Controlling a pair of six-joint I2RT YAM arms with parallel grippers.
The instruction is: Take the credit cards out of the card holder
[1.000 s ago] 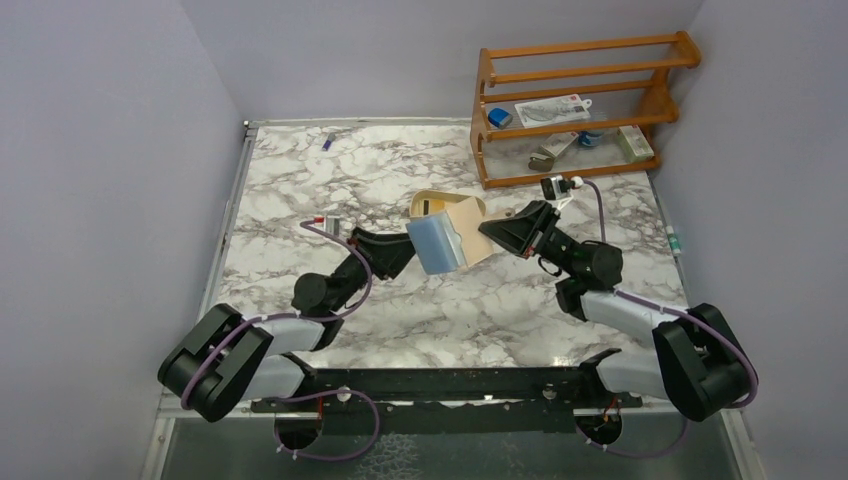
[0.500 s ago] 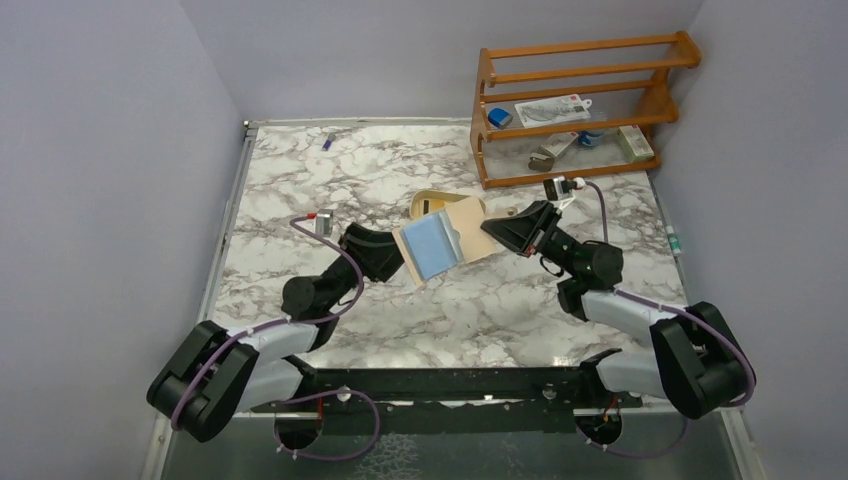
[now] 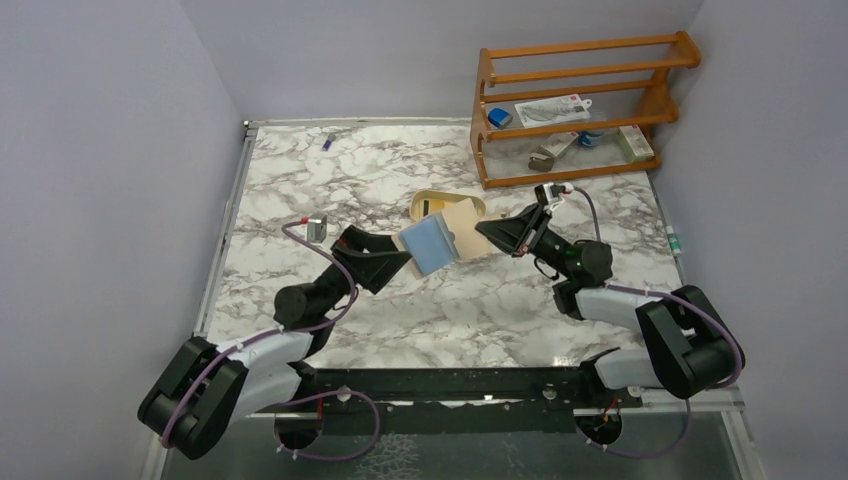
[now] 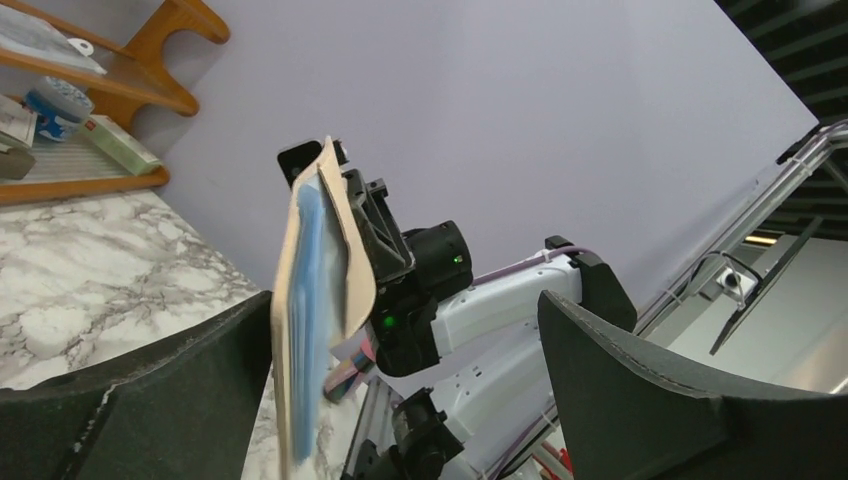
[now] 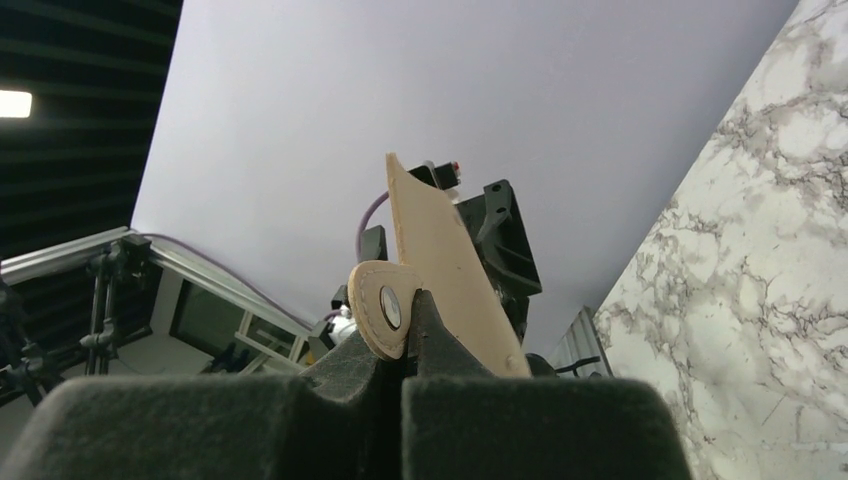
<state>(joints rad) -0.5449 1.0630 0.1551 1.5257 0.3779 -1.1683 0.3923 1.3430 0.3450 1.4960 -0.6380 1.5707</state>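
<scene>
The tan card holder [image 3: 464, 226] hangs open above the table's middle. My right gripper [image 3: 486, 233] is shut on its snap flap [image 5: 384, 309], with the tan panel [image 5: 445, 262] rising beyond the fingers. A light blue credit card [image 3: 430, 244] lies in the holder's open face, towards my left gripper [image 3: 402, 262]. In the left wrist view the holder [image 4: 289, 352] is edge-on with the blue card [image 4: 312, 300] against it, between the wide-open fingers of the left gripper [image 4: 405, 335] and close to the left finger [image 4: 150, 400]. Other cards are hidden.
A cream oval tray [image 3: 428, 199] lies on the marble table just behind the holder. A wooden rack [image 3: 575, 100] with small items stands at the back right and also shows in the left wrist view [image 4: 110, 95]. A small blue item [image 3: 327, 143] lies at the far left.
My left gripper has moved slightly to the left, still at the holder. My right gripper has shifted the holder slightly left and farther back. The blue card sits higher against the holder.
</scene>
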